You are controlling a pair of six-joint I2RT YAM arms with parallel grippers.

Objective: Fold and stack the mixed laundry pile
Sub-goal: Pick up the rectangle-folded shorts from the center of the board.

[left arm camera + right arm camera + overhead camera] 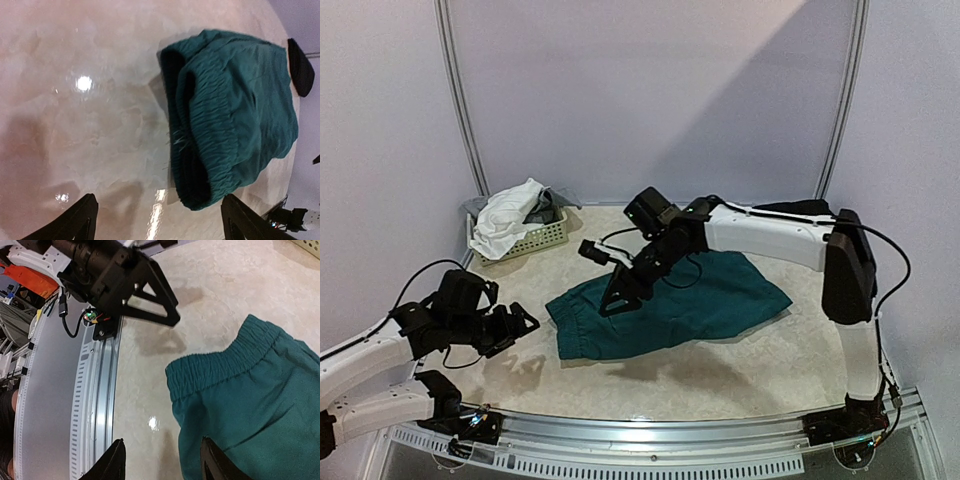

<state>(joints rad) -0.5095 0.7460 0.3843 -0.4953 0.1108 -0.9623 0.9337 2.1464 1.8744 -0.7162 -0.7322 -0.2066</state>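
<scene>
Dark teal-green fabric shorts (710, 295) lie flat mid-table on the pale marbled tabletop (720, 375). The right gripper (618, 298) hangs above their elastic waistband end (its puckered opening faces the left arm), jaws parted and holding nothing. The left gripper (516, 325), jaws spread wide, sits off to the shorts' left, clear of them.

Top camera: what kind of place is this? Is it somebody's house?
Likely a robot lab booth, not a house: bare walls, robot arms bolted to a metal rail, green shorts on a table.
</scene>
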